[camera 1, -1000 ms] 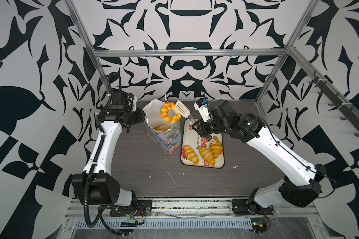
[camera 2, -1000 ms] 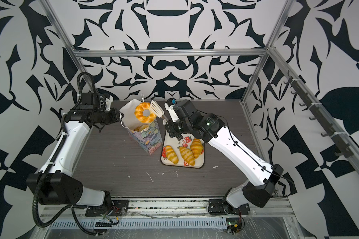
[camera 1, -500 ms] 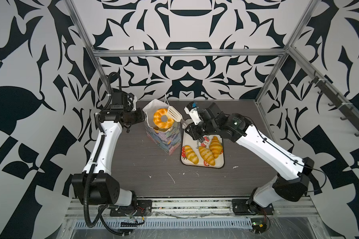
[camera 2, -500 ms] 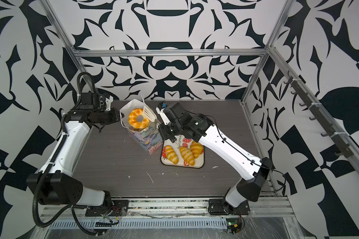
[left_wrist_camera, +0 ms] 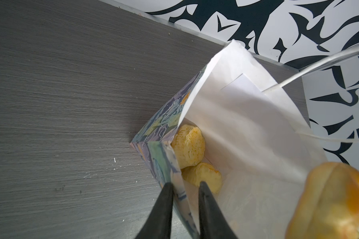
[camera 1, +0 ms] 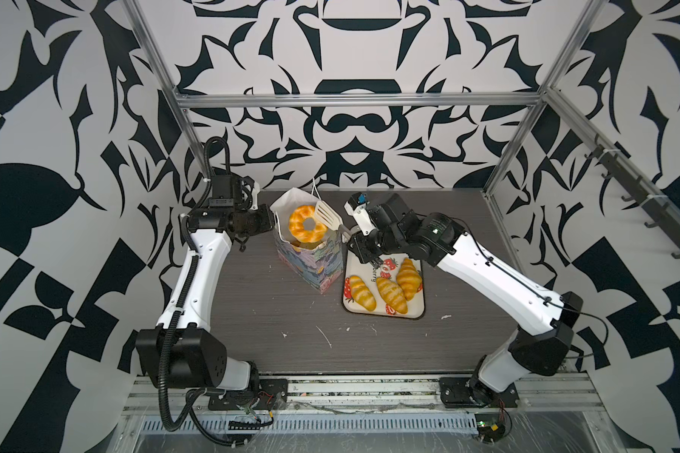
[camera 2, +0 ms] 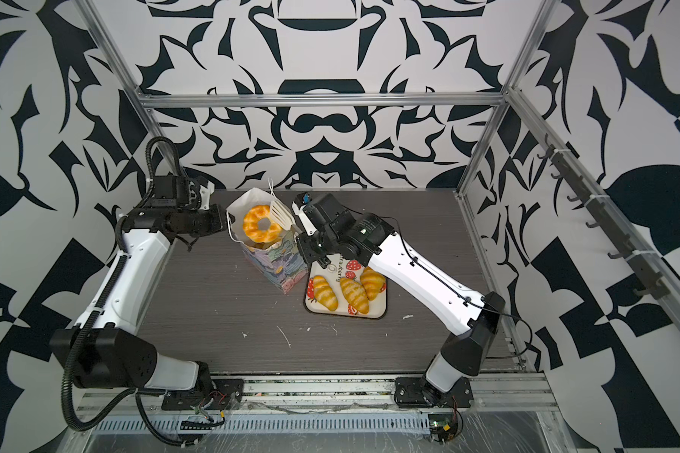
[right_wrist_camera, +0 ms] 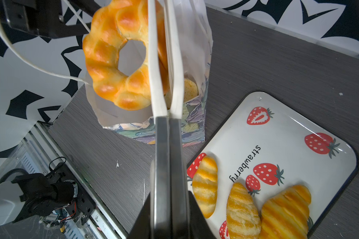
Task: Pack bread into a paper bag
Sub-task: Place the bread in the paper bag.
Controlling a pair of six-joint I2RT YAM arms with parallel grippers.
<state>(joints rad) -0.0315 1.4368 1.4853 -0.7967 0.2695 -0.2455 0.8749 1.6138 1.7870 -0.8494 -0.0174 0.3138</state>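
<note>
Saw counter (camera 1: 252, 313) carrying upright paper bag (camera 1: 311, 262), strawberry tray (camera 1: 385, 315) just beside it. Noted ring bun (camera 1: 297, 219) at bag mouth, pinched in white tongs (camera 1: 326, 215); three croissants (camera 1: 391, 294) on tray, bread pieces (left_wrist_camera: 188, 149) low inside bag. Found left pincer (left_wrist_camera: 184, 184) open astride bag rim, right pincer (right_wrist_camera: 169, 198) closed on tongs' handle.

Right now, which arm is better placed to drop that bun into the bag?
Right. The right end effector clamps the tongs gripping the ring bun over the paper bag's mouth; the left end effector straddles its rim, open.
</note>
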